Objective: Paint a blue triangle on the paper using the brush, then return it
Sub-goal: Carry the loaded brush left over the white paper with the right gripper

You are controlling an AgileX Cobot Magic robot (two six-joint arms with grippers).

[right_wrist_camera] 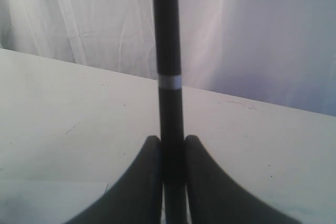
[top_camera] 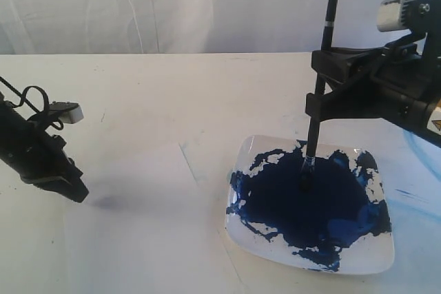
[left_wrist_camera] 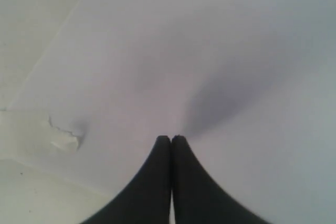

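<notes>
My right gripper [top_camera: 319,86] is shut on the black handle of the brush [top_camera: 333,5], which stands nearly upright. The bristle tip dips into the dark blue paint pool [top_camera: 303,204] on the white square plate [top_camera: 372,256]. In the right wrist view the handle [right_wrist_camera: 167,51] runs straight up between the fingertips of my right gripper [right_wrist_camera: 171,139]. My left gripper [top_camera: 77,194] hangs shut and empty low over the white paper [top_camera: 145,239], casting a faint shadow. The left wrist view shows the left gripper [left_wrist_camera: 171,138] with tips pressed together over bare paper [left_wrist_camera: 210,51]. No blue triangle shows in any view.
A white curtain [top_camera: 172,5] closes off the back of the table. Pale blue streaks [top_camera: 413,194] mark the table to the right of the plate. A small torn or scuffed patch [left_wrist_camera: 65,137] lies near the paper's edge in the left wrist view.
</notes>
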